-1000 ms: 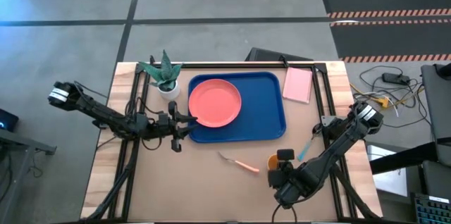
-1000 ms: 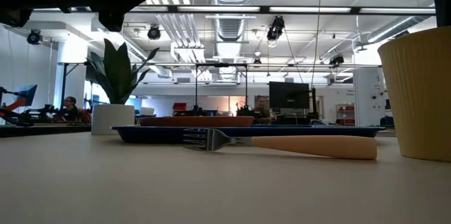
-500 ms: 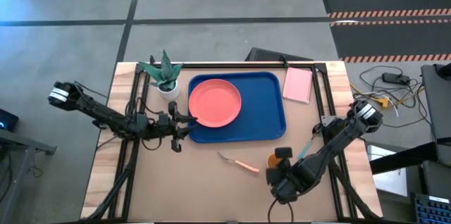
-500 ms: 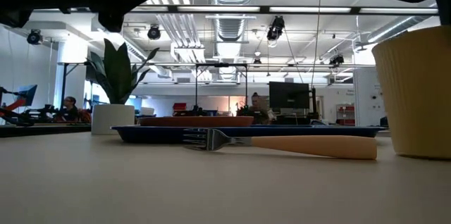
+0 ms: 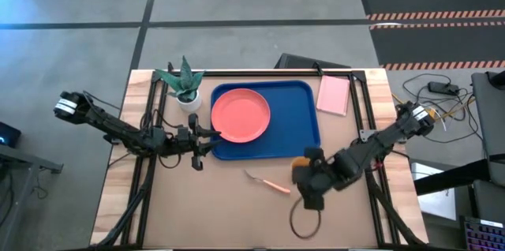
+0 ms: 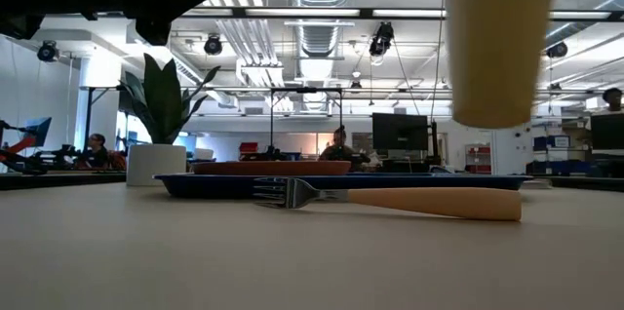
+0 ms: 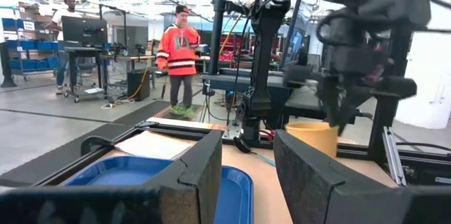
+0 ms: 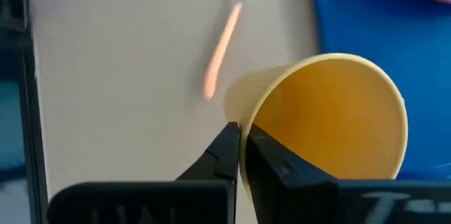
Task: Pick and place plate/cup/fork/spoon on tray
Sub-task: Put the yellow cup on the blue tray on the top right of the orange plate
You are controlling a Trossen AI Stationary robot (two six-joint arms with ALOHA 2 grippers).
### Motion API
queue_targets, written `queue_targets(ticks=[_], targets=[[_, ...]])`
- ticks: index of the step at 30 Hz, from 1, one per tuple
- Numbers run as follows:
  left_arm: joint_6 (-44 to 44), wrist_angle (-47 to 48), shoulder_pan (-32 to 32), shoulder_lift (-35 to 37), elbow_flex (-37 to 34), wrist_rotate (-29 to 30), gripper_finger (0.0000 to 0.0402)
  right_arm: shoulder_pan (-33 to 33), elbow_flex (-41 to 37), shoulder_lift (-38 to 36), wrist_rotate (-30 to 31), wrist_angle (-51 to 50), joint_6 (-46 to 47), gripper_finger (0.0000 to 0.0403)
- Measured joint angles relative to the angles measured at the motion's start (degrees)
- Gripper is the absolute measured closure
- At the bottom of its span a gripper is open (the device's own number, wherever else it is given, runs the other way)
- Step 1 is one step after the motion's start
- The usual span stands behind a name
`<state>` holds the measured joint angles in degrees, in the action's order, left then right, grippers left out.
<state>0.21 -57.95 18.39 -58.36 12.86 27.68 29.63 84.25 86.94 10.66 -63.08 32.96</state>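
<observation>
One item, the cup (image 8: 324, 132), is hanging in the air near the tray (image 5: 304, 136), its rim pinched by the right gripper (image 8: 239, 155). Carrying it level over free blue floor beside the plate (image 5: 241, 114) looks wisest.

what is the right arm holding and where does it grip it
The right gripper holds the cup by its rim, fingers pinching the wall, clear of the table.

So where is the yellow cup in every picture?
High view: the cup peeks out by the right gripper, below the tray.
Low view: cup up in the air, upper right.
Left wrist view: cup right of centre.
Right wrist view: cup fills the middle, rim pinched.
Shared landmark: the blue tray.
</observation>
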Motion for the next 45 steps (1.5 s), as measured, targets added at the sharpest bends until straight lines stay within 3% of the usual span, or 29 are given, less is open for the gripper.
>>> queue_targets(ticks=[8, 17, 27, 32, 45], targets=[[0.00, -0.07, 0.00, -0.01, 0.00, 0.00, 0.0288, -13.51, 3.66, 0.65, -0.15, -2.89, -13.29, 0.0394], [0.02, -0.09, 0.00, 0.00, 0.00, 0.00, 0.0288, -33.57, 3.72, 1.39, -0.14, -2.83, -29.41, 0.0394], [0.04, -0.09, 0.00, -0.01, 0.00, 0.00, 0.0288, -50.83, 3.68, 1.40, -3.08, -0.85, -38.12, 0.0394], [0.04, -0.09, 0.00, -0.01, 0.00, 0.00, 0.0288, -55.11, 3.34, 1.40, -7.75, 1.98, -39.23, 0.0394], [0.04, -0.09, 0.00, -0.01, 0.00, 0.00, 0.0288, -56.19, 0.70, 1.38, -7.67, 4.36, -40.05, 0.0394]])
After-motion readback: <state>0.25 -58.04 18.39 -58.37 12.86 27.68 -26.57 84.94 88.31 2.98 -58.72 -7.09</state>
